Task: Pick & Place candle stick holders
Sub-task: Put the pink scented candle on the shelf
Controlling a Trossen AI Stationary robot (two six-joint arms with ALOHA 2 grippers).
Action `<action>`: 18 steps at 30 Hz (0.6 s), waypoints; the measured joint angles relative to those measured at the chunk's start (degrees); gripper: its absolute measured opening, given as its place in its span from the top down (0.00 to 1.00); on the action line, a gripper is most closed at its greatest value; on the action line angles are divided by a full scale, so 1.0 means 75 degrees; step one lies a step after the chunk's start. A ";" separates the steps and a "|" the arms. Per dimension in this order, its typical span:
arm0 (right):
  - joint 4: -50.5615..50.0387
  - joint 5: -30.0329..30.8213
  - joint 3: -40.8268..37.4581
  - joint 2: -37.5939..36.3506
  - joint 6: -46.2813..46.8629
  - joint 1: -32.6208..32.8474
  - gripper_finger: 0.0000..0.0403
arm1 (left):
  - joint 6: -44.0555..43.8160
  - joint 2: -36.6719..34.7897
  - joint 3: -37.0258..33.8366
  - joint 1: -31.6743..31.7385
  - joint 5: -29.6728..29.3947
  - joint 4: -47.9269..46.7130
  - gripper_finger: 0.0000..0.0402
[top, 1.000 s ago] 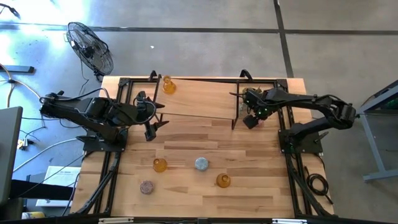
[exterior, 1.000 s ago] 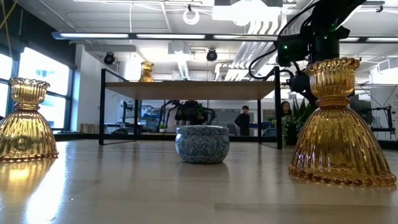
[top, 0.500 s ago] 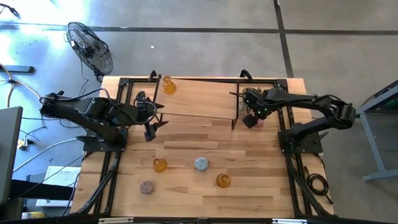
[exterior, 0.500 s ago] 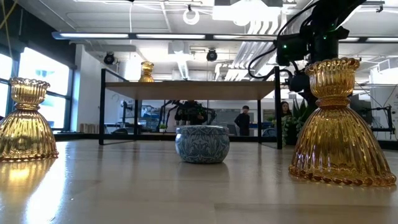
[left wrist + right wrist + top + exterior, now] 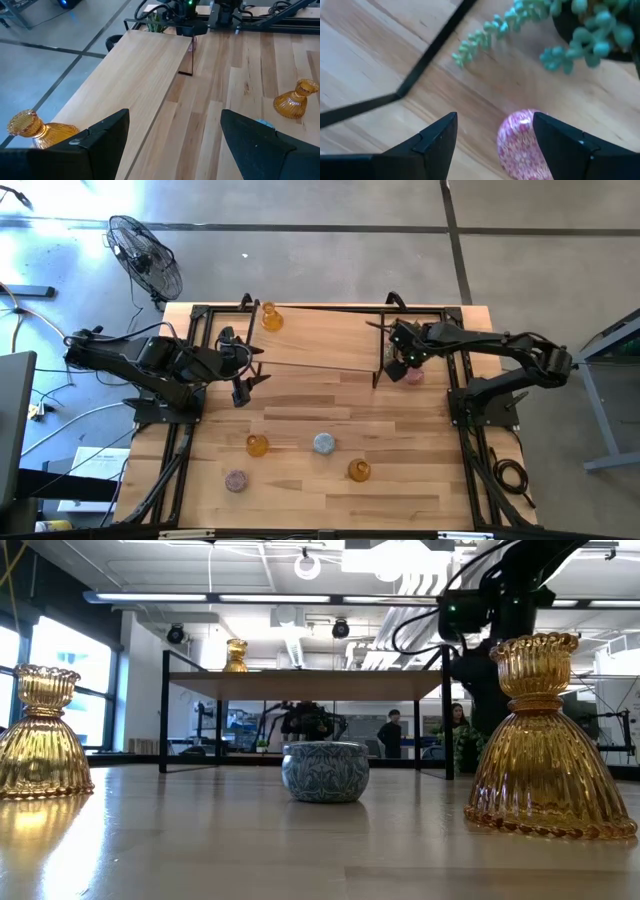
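Four holders sit nearest us on the table (image 5: 300,405): a mauve one (image 5: 236,480), two amber ones (image 5: 258,445) (image 5: 359,470) and a blue-grey one (image 5: 323,443). Farther back, our left gripper (image 5: 246,386) waits with jaws released; our right gripper (image 5: 492,135) hangs spread, empty, over the pink holder (image 5: 522,145). Farthest, a third amber holder (image 5: 271,317) tops the shelf (image 5: 320,340).

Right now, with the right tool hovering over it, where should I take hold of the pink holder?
Grip the pink holder across its rounded sides, coming straight down from above. It is squat and round, standing on the table, and the right tool is open above it. Watch the trailing plant nearby.
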 joint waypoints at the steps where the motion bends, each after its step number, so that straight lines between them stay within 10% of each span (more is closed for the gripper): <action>1: 0.0083 0.0006 0.0000 0.0000 0.0000 0.0002 0.37 | -0.0002 0.0000 0.0000 0.0001 0.0000 -0.0026 0.23; 18: 0.0454 -0.0171 0.0000 0.0000 -0.0003 0.0000 0.37 | -0.0005 0.0003 -0.0076 -0.0001 -0.0003 -0.0031 0.23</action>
